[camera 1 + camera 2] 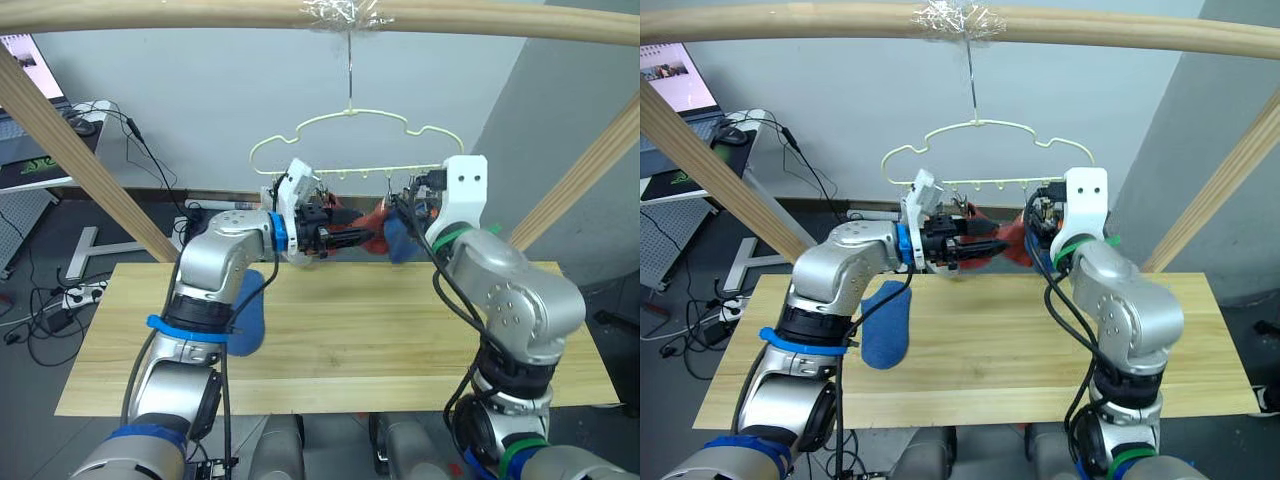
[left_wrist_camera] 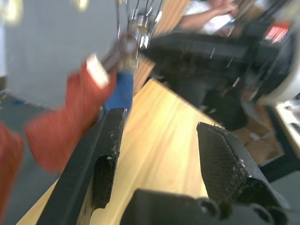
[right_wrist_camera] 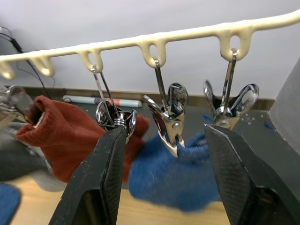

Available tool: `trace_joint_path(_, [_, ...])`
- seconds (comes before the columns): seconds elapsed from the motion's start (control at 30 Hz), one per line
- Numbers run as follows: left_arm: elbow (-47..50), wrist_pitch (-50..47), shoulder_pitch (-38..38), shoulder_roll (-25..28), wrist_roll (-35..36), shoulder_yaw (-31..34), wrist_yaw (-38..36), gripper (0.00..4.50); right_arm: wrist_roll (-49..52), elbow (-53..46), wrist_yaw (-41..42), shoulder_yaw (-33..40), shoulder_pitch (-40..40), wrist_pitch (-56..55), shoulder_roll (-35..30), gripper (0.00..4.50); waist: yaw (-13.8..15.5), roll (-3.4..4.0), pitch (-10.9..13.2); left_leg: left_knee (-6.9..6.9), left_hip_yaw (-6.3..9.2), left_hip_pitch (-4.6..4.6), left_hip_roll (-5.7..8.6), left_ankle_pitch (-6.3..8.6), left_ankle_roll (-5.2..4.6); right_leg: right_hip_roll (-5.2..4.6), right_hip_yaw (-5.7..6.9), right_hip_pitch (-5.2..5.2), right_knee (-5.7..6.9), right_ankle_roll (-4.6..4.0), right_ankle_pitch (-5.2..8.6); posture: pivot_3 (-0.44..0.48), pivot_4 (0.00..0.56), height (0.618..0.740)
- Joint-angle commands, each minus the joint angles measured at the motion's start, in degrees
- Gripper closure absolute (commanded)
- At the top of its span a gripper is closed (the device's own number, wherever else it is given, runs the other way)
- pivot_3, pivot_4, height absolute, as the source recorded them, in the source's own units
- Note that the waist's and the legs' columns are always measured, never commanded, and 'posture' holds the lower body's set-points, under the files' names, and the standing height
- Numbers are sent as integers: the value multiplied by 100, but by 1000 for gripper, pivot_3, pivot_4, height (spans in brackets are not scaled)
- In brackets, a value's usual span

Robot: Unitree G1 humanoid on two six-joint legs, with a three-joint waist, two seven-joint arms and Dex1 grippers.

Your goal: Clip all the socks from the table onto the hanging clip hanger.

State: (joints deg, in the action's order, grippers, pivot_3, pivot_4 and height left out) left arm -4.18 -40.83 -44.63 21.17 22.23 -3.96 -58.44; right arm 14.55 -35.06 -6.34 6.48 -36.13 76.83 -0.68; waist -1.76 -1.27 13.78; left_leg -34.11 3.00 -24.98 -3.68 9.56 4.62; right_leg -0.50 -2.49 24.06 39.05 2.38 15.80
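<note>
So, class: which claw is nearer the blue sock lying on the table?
Left. The blue sock lies just below the left arm; the left claw is up near it, while the right claw is farther off, at the clip hanger.

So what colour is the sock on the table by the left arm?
Blue sock, clearest in the right eye view.
</note>
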Motion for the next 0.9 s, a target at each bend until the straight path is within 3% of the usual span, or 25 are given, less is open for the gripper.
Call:
trace_joint_path(0.03, [222,-4,-116,90,204,90,-32,1762,-126,-288,-124,-22,106,-214,151,1808,-1,-1,0,-1,0,0,0,0,0,0,0,0,0,0,0,18,203,740])
trace_joint_path(0.3, [100,150,-223,16,206,29,129,1762,-180,194,-244,276,-12,-1088,603,1808,-7,-1,0,-6,-1,-1,-1,0,0,1,-1,0,-1,0,0,14,207,740])
trace_joint_path(0.47, [88,234,-209,7,186,14,220,1762,-274,785,-260,332,-201,-1476,561,1808,-5,-1,0,-6,-1,-1,-1,0,0,2,-2,1,0,-1,-1,29,201,740])
trace_joint_path(0.63, [83,292,-192,4,177,23,313,1762,105,970,-155,639,-484,-1705,838,1808,-1,0,0,-5,-1,-2,-1,0,0,2,-1,1,1,-1,-1,33,197,740])
trace_joint_path(0.9, [42,373,-201,-20,180,-6,389,1762,110,1186,-49,424,-627,-1710,652,1808,1,0,-1,-5,-1,-1,-1,0,0,1,0,0,2,-2,-1,38,192,740])
